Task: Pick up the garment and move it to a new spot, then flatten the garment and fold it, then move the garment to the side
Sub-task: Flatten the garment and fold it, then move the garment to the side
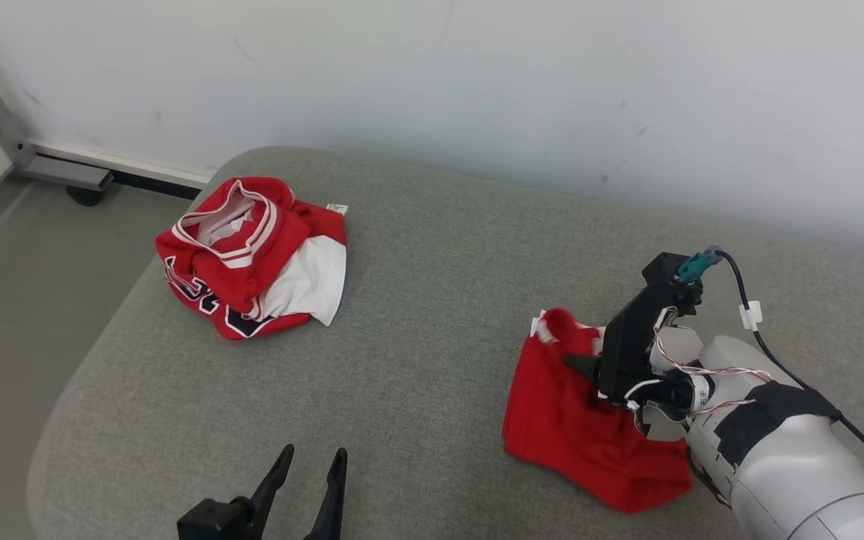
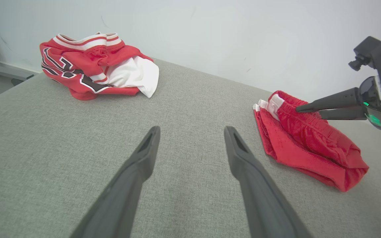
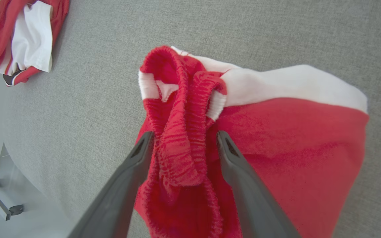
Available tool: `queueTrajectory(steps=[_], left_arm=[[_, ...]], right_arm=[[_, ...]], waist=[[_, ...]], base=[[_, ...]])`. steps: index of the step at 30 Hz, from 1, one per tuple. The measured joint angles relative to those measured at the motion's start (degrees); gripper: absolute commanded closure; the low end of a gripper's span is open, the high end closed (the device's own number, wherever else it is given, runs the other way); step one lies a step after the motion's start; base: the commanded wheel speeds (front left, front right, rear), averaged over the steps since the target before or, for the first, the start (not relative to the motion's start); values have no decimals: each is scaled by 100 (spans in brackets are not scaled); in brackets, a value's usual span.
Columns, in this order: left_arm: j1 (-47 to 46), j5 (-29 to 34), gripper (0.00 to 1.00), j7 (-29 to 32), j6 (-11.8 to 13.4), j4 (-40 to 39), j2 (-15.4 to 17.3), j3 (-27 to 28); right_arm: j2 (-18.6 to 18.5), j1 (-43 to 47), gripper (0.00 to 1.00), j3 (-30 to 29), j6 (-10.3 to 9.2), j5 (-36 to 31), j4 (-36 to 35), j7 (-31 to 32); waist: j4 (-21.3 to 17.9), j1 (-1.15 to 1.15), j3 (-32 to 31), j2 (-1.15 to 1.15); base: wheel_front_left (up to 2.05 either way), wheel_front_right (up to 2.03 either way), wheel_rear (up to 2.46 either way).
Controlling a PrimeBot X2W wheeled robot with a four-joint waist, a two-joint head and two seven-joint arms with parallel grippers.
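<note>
Right gripper spread astride red shorts waistband (elastic bunched), seemingly loose.

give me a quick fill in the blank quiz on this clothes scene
The jaws of the right gripper stand ____ around the waistband of the red shorts.
In the head view, the crumpled jersey lies to the shorts' ____.
The left gripper hangs over bare ____ cushion.
Missing: open; left; grey.

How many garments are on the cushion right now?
2. A crumpled red-and-white jersey lies far left; red shorts lie near right, waistband between the open fingers of the right gripper. None seems hidden.
</note>
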Motion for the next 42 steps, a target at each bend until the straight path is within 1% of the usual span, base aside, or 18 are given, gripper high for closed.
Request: queueTrajectory(steps=[2, 8, 12, 19, 27, 33, 38, 42], left_arm=[[5, 0, 0, 0, 10, 11, 12, 15], [16, 0, 0, -7, 10, 14, 27, 16], [65, 0, 0, -31, 12, 0, 108, 60], [245, 0, 0, -51, 22, -107, 202, 100], [216, 16, 0, -55, 15, -236, 198, 46], [6, 43, 0, -48, -41, -234, 105, -86], [-48, 46, 0, -47, -89, -185, 33, -130], [-122, 45, 0, -47, -89, -145, -15, -140]], right_arm=[[15, -47, 0, 15, 10, -2, 27, -8], [15, -66, 0, 16, 159, -3, 31, -148], [-47, -60, 0, 21, 257, -21, -85, -356], [-380, 174, 0, 113, 308, -243, -215, -765], [-402, 474, 0, 153, 347, -274, -313, -1029], [-464, 534, 0, 136, 345, -324, -297, -1111], [-478, 533, 0, 78, 286, -309, -213, -1120], [-483, 533, 0, 67, 189, -307, -85, -1106]], waist=[[-37, 0, -17, 0], [-178, 0, -91, 0], [-306, 0, -138, 0], [-591, 0, -160, 0], [-857, 0, -7, 0], [-859, 0, 139, 0], [-719, 0, 198, 0], [-583, 0, 228, 0]], base=[[0, 0, 0], [0, 0, 0], [0, 0, 0], [0, 0, 0], [0, 0, 0], [0, 0, 0], [0, 0, 0], [0, 0, 0]])
